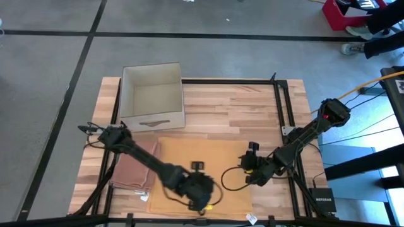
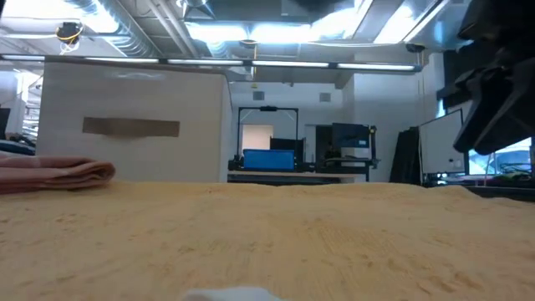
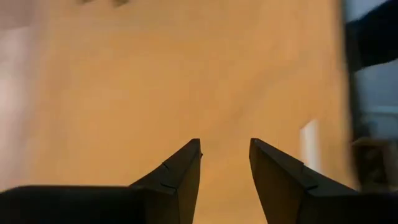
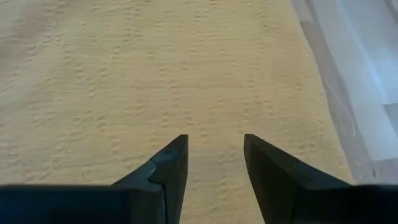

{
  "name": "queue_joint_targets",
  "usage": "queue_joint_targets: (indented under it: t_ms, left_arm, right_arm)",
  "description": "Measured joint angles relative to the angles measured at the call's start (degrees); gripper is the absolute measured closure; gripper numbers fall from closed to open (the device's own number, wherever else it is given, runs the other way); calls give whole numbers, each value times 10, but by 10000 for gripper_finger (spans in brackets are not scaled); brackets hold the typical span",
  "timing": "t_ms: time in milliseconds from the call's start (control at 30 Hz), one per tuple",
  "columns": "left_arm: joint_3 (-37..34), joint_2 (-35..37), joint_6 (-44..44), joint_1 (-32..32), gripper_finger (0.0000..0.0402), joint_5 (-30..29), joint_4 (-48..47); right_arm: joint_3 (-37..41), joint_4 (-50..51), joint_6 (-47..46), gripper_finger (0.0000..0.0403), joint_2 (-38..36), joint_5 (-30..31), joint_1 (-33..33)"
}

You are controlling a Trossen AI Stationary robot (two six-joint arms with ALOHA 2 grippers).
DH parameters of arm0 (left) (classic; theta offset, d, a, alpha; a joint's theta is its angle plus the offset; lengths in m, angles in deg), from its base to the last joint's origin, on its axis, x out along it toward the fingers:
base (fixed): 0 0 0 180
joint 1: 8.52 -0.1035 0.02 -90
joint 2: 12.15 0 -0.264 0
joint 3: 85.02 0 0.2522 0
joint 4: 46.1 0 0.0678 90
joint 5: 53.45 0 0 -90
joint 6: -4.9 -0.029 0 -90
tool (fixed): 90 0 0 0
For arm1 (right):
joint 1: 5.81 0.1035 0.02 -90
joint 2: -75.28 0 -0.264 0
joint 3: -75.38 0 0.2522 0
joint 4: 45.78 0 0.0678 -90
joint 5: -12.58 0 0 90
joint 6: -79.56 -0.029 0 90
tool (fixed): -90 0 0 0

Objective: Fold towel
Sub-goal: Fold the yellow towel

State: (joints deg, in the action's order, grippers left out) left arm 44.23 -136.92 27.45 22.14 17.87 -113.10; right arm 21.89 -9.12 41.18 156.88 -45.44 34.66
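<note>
A yellow towel (image 1: 202,170) lies spread flat on the wooden table's near middle, and it fills the low view (image 2: 267,234). My left gripper (image 1: 202,199) hovers above the towel's near edge. In its wrist view (image 3: 225,146) it stands open with nothing between the fingers, and the towel (image 3: 155,81) lies below. My right gripper (image 1: 247,171) hangs over the towel's right part, near its right edge. It is also open and empty (image 4: 214,140), above the towel (image 4: 155,74).
A stack of folded pink towels (image 1: 134,165) lies just left of the yellow towel (image 2: 50,174). A white cardboard box (image 1: 153,96) stands at the far left. A black frame rail (image 1: 282,126) runs along the table's right side. Bare wood lies at the far middle.
</note>
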Motion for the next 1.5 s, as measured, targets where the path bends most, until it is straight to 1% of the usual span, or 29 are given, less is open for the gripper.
queue_joint_targets:
  t_ms: [100,167,233,333,500,667,833,900,967,1100,1233,1300,1367,1400,1433,1500]
  left_arm:
    - [0,26,43,31,275,-74,-84]
    - [0,40,83,47,278,-97,-140]
    - [-11,52,124,59,282,-102,-170]
    - [-50,65,159,71,290,-103,-181]
    - [-152,111,196,74,307,-96,-166]
    - [-291,187,209,63,325,-77,-61]
    - [-416,267,257,59,333,-71,38]
    - [-455,287,285,60,332,-61,87]
    - [-485,297,305,62,326,-40,134]
    - [-529,295,323,65,298,-9,209]
    - [-564,288,339,65,247,3,280]
    - [-571,287,337,64,222,9,302]
    - [-570,287,333,60,203,15,305]
    - [-568,287,334,60,197,21,304]
    - [-566,287,335,60,193,24,303]
    - [-558,286,331,65,189,28,316]
  right_arm:
    - [0,-1,-1,244,1,-1,0]
    - [0,-2,-1,244,1,-1,0]
    - [0,-3,-2,244,1,-1,0]
    - [0,-10,-2,244,1,-1,0]
    - [0,-28,-2,244,1,-1,0]
    - [0,-31,-2,244,1,-1,0]
    - [0,-31,-2,244,1,-3,0]
    - [0,-32,-3,244,1,-6,0]
    - [0,-34,-3,244,1,-8,0]
    - [0,-35,-3,244,1,-10,0]
    - [0,-36,-4,244,1,-2,0]
    - [0,-40,-6,244,1,-2,0]
    - [0,-56,0,244,1,-26,0]
    - [-3,-67,5,244,1,-50,0]
    - [-9,-83,12,244,1,-85,1]
    - [-24,-146,33,244,6,-169,16]
